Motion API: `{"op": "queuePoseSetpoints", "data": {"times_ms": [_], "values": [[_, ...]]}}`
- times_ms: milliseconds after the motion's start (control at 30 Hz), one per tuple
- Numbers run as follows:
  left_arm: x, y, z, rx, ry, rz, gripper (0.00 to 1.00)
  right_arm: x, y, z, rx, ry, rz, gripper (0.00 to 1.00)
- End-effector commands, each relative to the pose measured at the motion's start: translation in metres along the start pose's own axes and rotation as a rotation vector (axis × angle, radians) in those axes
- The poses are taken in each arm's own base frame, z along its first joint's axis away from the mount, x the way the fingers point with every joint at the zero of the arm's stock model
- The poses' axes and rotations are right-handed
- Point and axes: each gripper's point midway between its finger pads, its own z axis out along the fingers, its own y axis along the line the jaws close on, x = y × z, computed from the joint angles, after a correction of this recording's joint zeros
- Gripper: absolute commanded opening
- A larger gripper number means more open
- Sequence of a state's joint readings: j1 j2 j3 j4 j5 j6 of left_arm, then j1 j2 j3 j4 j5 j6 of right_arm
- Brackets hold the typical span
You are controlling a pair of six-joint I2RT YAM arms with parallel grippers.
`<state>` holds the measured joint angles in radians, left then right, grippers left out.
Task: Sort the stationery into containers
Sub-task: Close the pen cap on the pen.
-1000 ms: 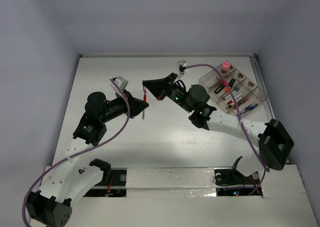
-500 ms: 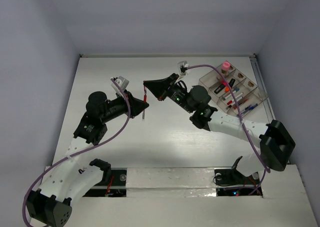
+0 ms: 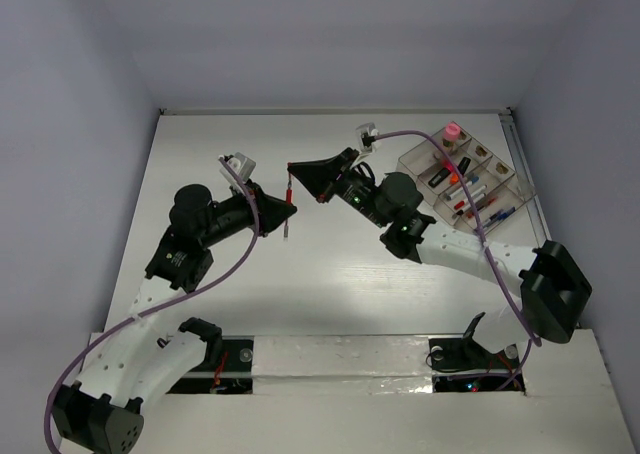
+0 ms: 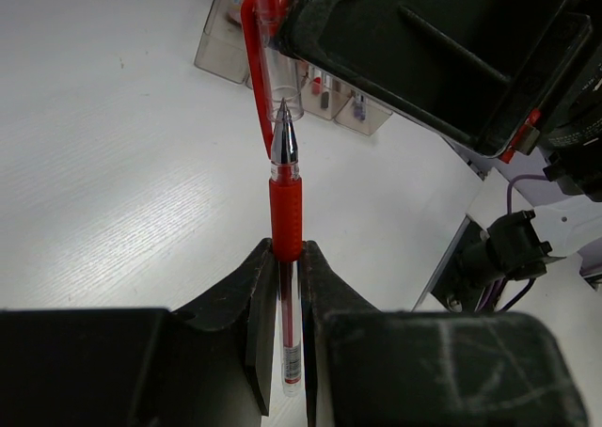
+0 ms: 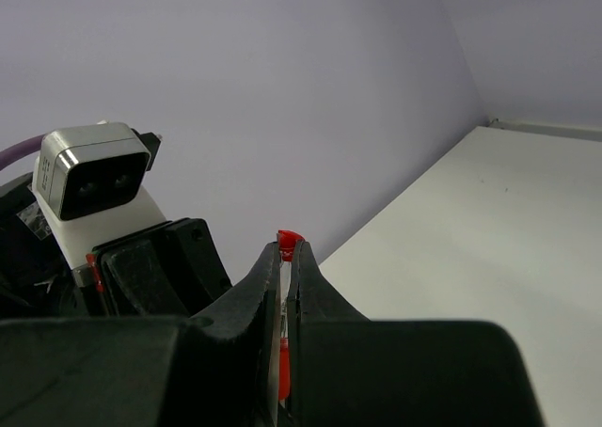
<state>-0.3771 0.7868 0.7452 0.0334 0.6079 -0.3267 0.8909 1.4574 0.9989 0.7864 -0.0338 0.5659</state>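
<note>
My left gripper (image 3: 284, 212) is shut on a red pen (image 4: 286, 215) by its red grip, with the metal tip pointing away from the wrist. My right gripper (image 3: 292, 172) is shut on the pen's clear cap with a red clip (image 4: 266, 41), which also shows between its fingers in the right wrist view (image 5: 287, 238). The pen tip sits right at the cap's open mouth. Both are held above the table's middle. The clear organiser tray (image 3: 410, 160) stands at the back right with several pens and small pieces in its compartments, and a pink-capped bottle (image 3: 453, 132) at its far end.
The tray also shows behind the cap in the left wrist view (image 4: 218, 51). Purple cables loop over both arms. The left wrist camera block (image 5: 92, 184) is close beside my right gripper (image 5: 287, 250). White walls close off the back and the sides.
The right gripper with the cap has crept a little to the right. The left arm holds still.
</note>
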Motion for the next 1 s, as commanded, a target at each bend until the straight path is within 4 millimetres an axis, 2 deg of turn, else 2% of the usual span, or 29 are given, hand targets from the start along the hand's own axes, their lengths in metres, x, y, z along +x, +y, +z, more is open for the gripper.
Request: {"op": "queuePoseSetpoints", "data": {"times_ms": [0, 167, 300, 500, 700, 867, 967], "values": [[-0.014, -0.003, -0.003, 0.004, -0.061, 0.023, 0.00, -0.022, 0.019, 0.000, -0.062, -0.075, 0.002, 0.00], [-0.028, -0.004, -0.006, 0.006, -0.123, 0.014, 0.00, -0.015, 0.018, 0.001, -0.070, -0.062, 0.018, 0.00], [-0.042, -0.008, -0.009, 0.013, -0.179, 0.003, 0.00, 0.005, 0.025, 0.004, -0.095, -0.023, 0.039, 0.00], [-0.054, -0.011, -0.008, 0.017, -0.199, 0.018, 0.00, 0.018, 0.024, 0.000, -0.092, 0.003, 0.050, 0.00], [-0.061, -0.009, -0.011, -0.017, -0.211, 0.043, 0.00, 0.020, 0.021, -0.013, -0.071, 0.022, 0.041, 0.00], [-0.067, -0.009, -0.012, -0.034, -0.209, 0.056, 0.00, 0.041, 0.015, -0.025, -0.040, 0.149, 0.018, 0.00], [-0.078, -0.012, -0.013, -0.033, -0.224, 0.069, 0.00, 0.061, 0.011, -0.037, -0.034, 0.245, 0.021, 0.00]]}}
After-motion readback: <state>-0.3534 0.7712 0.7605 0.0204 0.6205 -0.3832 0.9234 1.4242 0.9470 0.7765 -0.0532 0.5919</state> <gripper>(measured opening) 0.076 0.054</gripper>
